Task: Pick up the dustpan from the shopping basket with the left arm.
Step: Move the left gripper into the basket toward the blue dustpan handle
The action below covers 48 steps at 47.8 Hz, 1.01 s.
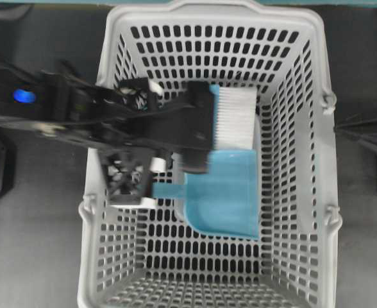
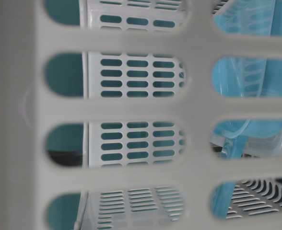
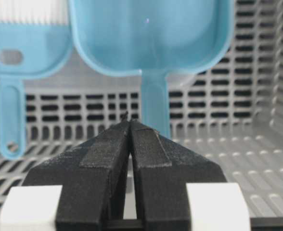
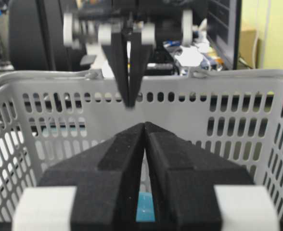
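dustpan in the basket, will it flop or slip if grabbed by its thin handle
The dustpan looks like thin moulded plastic, so probably stiff and light. Its handle is narrow and smooth, so it may pivot or slip. Its scoop leans on a clear tray, so it could slide.

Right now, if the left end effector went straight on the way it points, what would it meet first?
Probably the dustpan's handle: the shut left end effector points almost along it, fingertips slightly left. Depth is unclear, so it might meet the shopping basket floor first.

We see a dark grey tabletop point(image 1: 41, 224) carrying 1 large light grey shopping basket point(image 1: 304, 147), its slotted base resting flat on that surface.
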Available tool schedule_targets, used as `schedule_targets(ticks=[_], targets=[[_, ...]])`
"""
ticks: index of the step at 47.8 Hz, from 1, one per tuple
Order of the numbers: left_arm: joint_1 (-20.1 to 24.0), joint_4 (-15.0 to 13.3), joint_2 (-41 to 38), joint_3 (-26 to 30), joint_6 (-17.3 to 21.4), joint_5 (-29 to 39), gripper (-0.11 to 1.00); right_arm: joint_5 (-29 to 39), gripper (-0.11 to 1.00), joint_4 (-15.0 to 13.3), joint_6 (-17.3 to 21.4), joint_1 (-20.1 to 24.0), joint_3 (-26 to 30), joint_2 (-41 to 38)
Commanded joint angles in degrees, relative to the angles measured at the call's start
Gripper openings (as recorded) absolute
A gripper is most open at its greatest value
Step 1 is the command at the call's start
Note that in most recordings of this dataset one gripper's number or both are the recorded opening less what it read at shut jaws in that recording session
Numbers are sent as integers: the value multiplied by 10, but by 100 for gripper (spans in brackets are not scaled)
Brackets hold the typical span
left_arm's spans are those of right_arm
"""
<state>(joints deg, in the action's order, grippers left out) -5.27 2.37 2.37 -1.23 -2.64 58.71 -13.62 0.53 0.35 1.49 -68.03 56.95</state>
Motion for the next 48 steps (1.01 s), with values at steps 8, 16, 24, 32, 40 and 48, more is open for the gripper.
schedule_targets(ticks=[8, 16, 24, 32, 40, 48], targets=[[-8, 2, -18, 4, -3, -1, 2, -2, -1, 3, 1, 2, 4, -3], [-11, 2, -42, -11, -4, -23, 43, -2, -1, 3, 1, 2, 3, -3], [-12, 2, -76, -12, -11, -23, 86, -2, -1, 3, 1, 2, 1, -3], [-18, 2, -105, -17, -11, -26, 90, -2, -1, 3, 1, 3, -1, -3], [-21, 2, -123, -26, -16, -27, 91, -1, -1, 2, 1, 4, -3, -3], [-22, 2, -131, -38, -21, -38, 91, 2, -1, 3, 1, 4, -4, -3]])
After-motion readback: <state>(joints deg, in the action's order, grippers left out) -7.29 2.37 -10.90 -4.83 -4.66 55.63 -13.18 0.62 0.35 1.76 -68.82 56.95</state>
